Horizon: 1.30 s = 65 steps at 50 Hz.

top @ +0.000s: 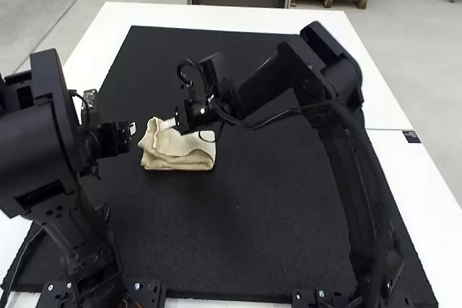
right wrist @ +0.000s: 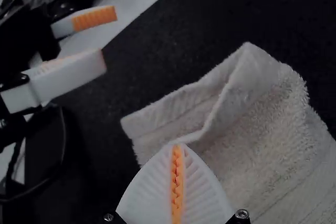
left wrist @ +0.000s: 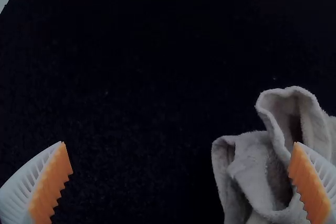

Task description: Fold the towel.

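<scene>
Saw a black mat [top: 253, 214] on the white desk [top: 112, 27], the towel [top: 177, 160] loosely folded left of centre. Found the left gripper [top: 132, 128] beside it, jaws wide; the right gripper [top: 167, 123] at its folds, jaws together, cloth grip unclear.

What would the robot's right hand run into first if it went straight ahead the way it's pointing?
Most likely the towel: the right hand points toward it, with the fingertips lined up on the folded fabric. How much gap remains, if any, is unclear.
</scene>
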{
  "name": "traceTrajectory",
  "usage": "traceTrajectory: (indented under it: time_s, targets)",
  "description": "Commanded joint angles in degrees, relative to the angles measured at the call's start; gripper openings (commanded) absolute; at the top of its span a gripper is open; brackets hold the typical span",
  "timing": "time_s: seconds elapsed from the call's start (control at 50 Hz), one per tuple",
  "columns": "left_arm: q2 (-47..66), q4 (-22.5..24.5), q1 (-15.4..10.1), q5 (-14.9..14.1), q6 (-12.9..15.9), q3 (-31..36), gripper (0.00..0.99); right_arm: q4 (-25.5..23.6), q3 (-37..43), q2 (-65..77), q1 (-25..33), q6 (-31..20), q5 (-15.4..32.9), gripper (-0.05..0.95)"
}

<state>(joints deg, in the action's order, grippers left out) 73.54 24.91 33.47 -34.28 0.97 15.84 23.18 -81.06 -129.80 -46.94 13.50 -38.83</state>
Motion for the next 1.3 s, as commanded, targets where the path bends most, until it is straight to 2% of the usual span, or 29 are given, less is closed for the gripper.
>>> traceTrajectory:
  time_s: [0.0,0.34,0.58,0.72,0.78,0.9,1.0,1.08,1.2,1.28]
  targets:
    - [-0.85,0.41,0.10,-0.26,-0.45,-0.28,0.969,1.96,-0.24,-1.86,0.62,-0.05,-0.81,-0.02]
    - [-0.94,1.37,0.10,-0.79,-0.97,-0.19,0.967,10.31,0.02,-7.66,0.44,0.92,0.16,-0.02]
    - [-0.94,1.46,0.10,-1.05,-0.97,0.07,0.967,14.09,1.78,-11.27,-0.35,1.36,1.04,-0.02]
    - [-0.94,1.37,0.10,-1.23,-1.06,0.60,0.967,19.89,1.87,-9.95,0.18,7.77,0.95,-0.02]
    - [-1.03,1.37,0.10,-1.31,-1.32,1.22,0.967,20.15,1.78,-7.14,0.97,8.92,0.68,-0.02]
    - [-1.99,0.67,0.10,-1.49,-2.73,2.97,0.967,19.98,1.69,-0.81,3.61,10.23,0.68,-0.02]
    - [-3.49,-0.56,0.01,-1.49,-4.93,5.70,0.967,18.22,1.34,5.43,6.86,10.67,0.68,-0.02]
    - [-5.07,-1.97,-0.69,-1.58,-7.83,8.95,0.967,16.55,1.34,10.79,9.94,10.85,1.04,-0.02]
    - [-7.71,-3.99,-4.03,-1.40,-11.87,13.96,0.967,13.91,1.52,19.23,14.24,10.50,2.88,-0.02]
    - [-9.99,-4.87,-7.19,0.27,-13.72,17.12,0.967,12.50,2.04,25.12,17.32,9.88,4.46,-0.02]
